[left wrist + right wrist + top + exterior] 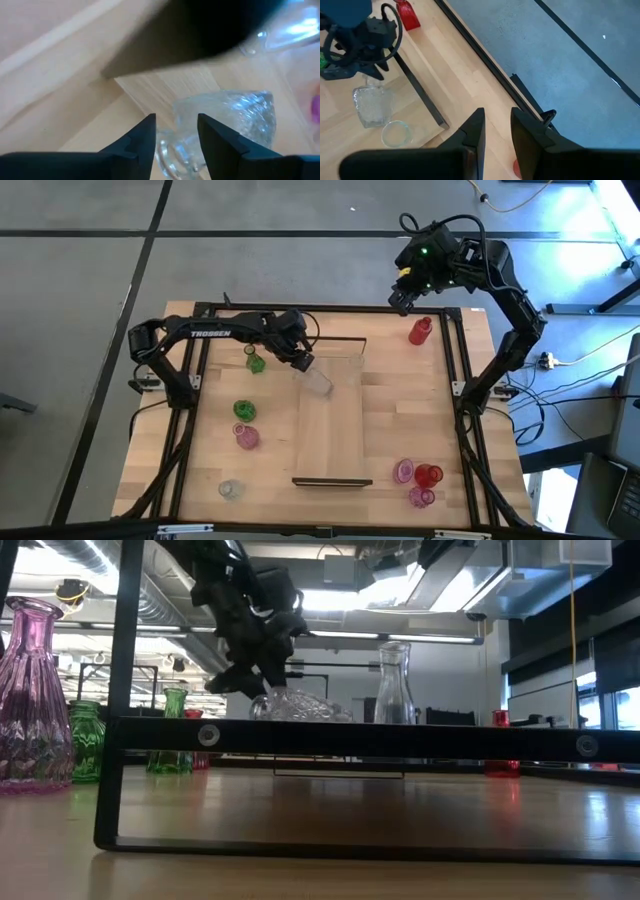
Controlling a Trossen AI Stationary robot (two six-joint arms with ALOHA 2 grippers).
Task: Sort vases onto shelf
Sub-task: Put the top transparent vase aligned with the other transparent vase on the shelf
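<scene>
The shelf (pixel 335 440) is a long light board with dark end frames in the table's middle. A clear ribbed vase (pixel 318 381) (pixel 300 706) lies on its side at the shelf's far end. My left gripper (pixel 303 363) (pixel 175 125) is at its neck. Beside it a second clear vase (pixel 395 134) (pixel 393 680) stands upright on its base. My right gripper (pixel 398 300) (pixel 496 117) hovers over the table's far edge, fingertips a narrow gap apart, holding nothing. A red vase (pixel 420 330) stands just near of it. My left gripper has yet to pinch the clear vase's neck (pixel 176 150) between its two open fingers (pixel 145 137), which lie across the neck. They come slanting down from the table's far left. The vase lies roughly level with its ribbed body (pixel 235 112) pointing toward the near right. Its underside is hidden in the low view by the shelf's frame.
Left of the shelf stand two green vases (pixel 255 363) (pixel 244 410), a pink one (pixel 247 437) and a clear one (pixel 230 489). At the near right corner are two pink vases (pixel 404 471) (pixel 421 497) and a red one (pixel 428 476). Another red vase (pixel 407 15) stands beyond my left gripper. Most of the shelf board is bare.
</scene>
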